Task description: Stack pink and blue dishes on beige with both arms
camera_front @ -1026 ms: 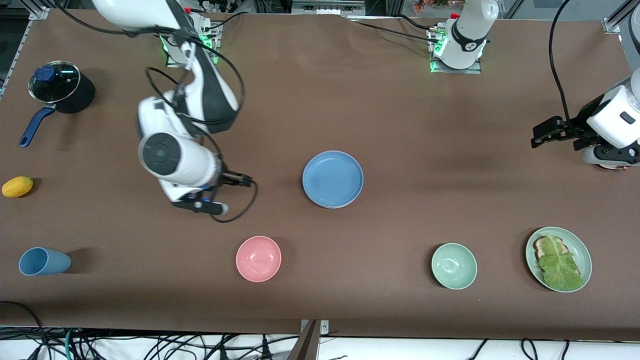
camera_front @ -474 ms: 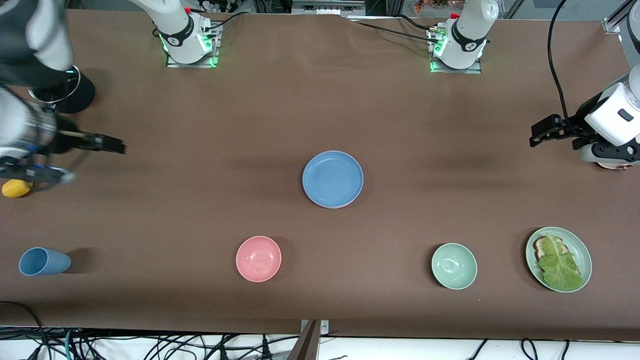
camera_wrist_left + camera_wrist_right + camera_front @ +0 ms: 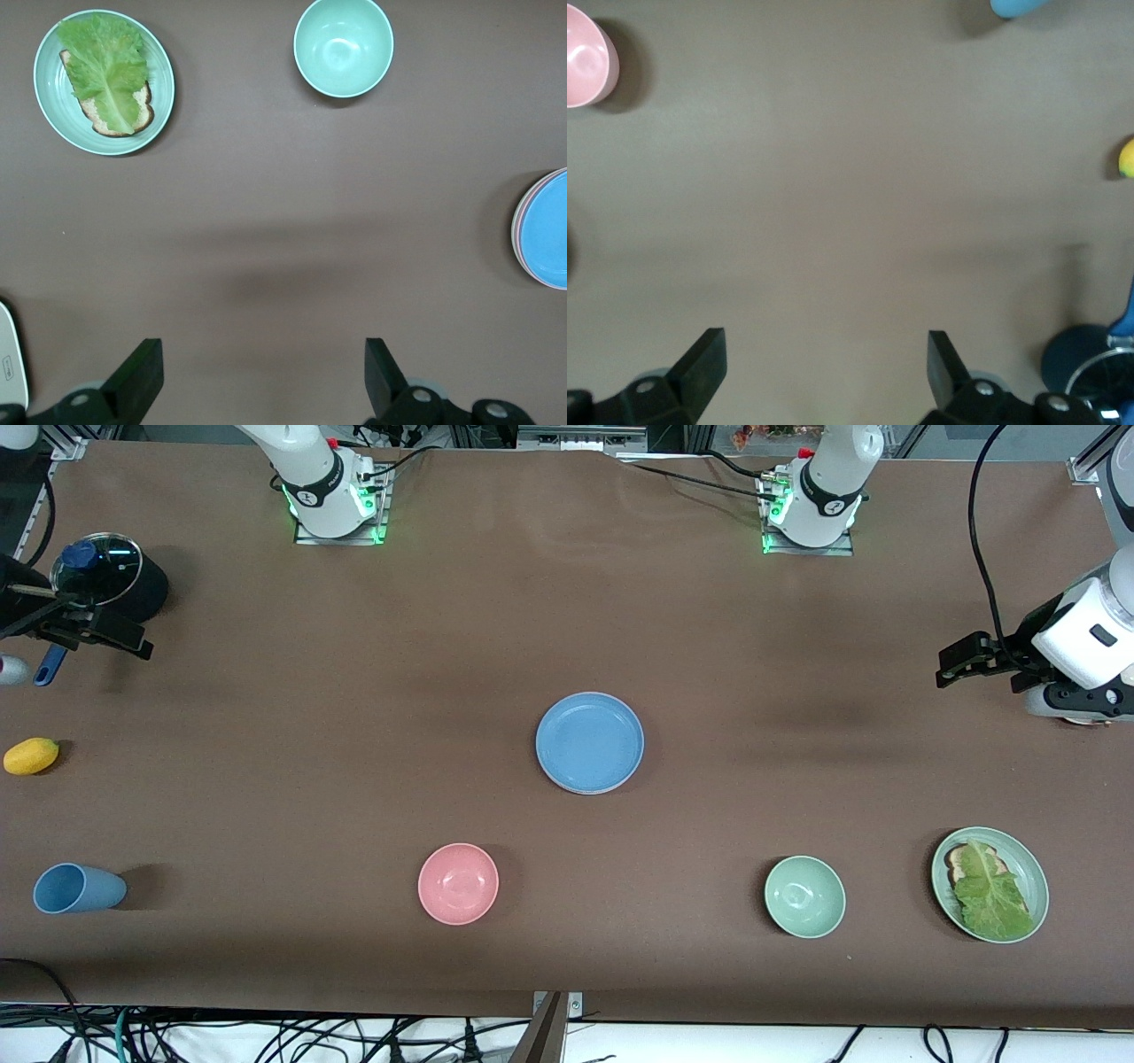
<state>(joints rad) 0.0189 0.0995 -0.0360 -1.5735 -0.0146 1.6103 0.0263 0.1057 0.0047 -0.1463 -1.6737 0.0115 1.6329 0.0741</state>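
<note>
Blue on top, so probably done: spotted the blue plate [image 3: 589, 742] mid-bench [image 3: 372, 717], capping a stack [image 3: 542, 228] with pinkish and pale rim lines under it in the left wrist view. Smooth, glossy plastic, round and shallow with low rims.

Swung the right end effector [image 3: 89, 633] off from beside the stack in the last second, out over the pot [image 3: 111, 589], fingers spread and empty. Parked the left end effector [image 3: 961, 664] at its own end, waiting, also spread and empty.
</note>
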